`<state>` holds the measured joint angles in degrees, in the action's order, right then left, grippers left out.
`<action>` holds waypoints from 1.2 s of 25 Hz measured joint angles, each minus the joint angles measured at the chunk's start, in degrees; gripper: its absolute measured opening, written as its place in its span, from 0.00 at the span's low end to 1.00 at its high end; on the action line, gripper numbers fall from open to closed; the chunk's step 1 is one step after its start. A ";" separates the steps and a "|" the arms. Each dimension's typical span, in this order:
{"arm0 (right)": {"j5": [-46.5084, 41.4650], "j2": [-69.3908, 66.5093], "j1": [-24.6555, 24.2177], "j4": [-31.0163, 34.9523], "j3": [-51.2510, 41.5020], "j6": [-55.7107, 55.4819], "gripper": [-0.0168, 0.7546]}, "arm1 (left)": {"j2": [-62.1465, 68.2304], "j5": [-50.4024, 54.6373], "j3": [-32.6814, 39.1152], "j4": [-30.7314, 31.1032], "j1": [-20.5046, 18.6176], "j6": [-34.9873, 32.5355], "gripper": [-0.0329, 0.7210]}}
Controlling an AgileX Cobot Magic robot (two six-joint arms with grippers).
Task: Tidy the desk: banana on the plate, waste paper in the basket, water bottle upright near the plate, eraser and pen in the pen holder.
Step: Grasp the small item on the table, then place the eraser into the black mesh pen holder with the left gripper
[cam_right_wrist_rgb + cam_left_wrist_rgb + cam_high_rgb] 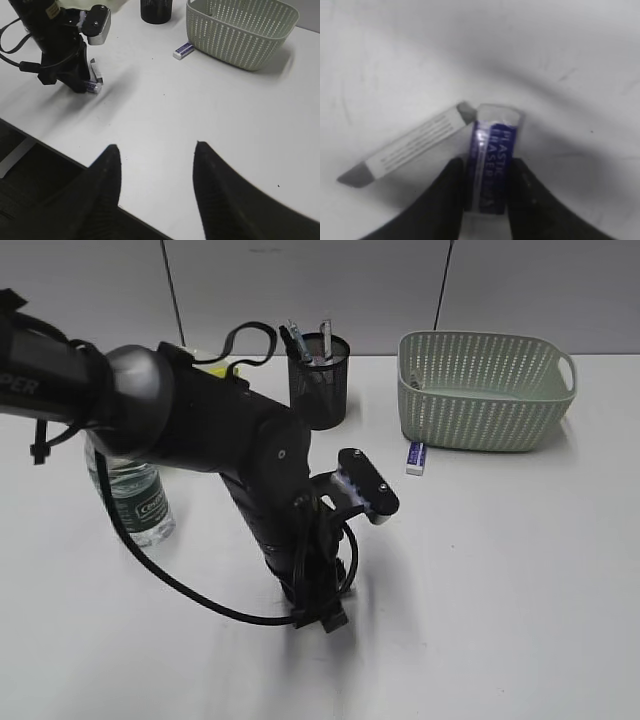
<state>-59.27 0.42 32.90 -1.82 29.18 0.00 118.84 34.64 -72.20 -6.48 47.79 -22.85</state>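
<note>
Holding a small blue eraser (490, 167) between its two black fingers (451, 192), the left end effector (487, 200) is down low at the tabletop (520, 580). The fingers are pressed on the long sides of the eraser, so it is closed on it. The eraser seems to sit on or just above the tabletop; I cannot tell which. It looks small and light, and a bit squashy like rubber. Its clear wrapper looks shiny, so it may slip. Squeezing the two long sides near the middle seems the best way to hold it.

White letters on the blue sleeve read "PLASTIC" and part of "ERASER". Right beside it, touching at one corner, lies a grey and white stick-shaped thing (407, 147) with tiny print too small to read.

A second eraser (417, 457) lies next to the green basket (485, 390). The black mesh pen holder (319, 380) stands behind, with pens already in it. A water bottle (135, 495) stands upright on the left, its label too blurry to read.

The right end effector (156, 185) hangs above the tabletop, wide open, holding nothing.
</note>
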 joint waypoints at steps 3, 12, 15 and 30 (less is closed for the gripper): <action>0.00 0.00 0.00 0.00 0.00 0.00 0.52 | 0.02 3.72 -2.38 -0.39 0.70 0.12 0.28; 0.00 0.00 0.00 0.00 0.00 0.00 0.52 | -7.55 13.17 -14.22 0.09 1.38 0.31 0.28; 0.00 0.00 0.00 0.00 0.00 0.00 0.52 | -9.47 8.28 -17.08 6.17 -0.12 3.16 0.28; 0.00 0.00 0.00 0.00 0.00 0.00 0.52 | -0.60 -37.81 -18.04 -4.57 -15.79 10.76 0.28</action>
<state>-59.27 0.42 32.90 -1.82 29.18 0.00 118.24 -3.17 -90.24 -11.04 32.00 -12.10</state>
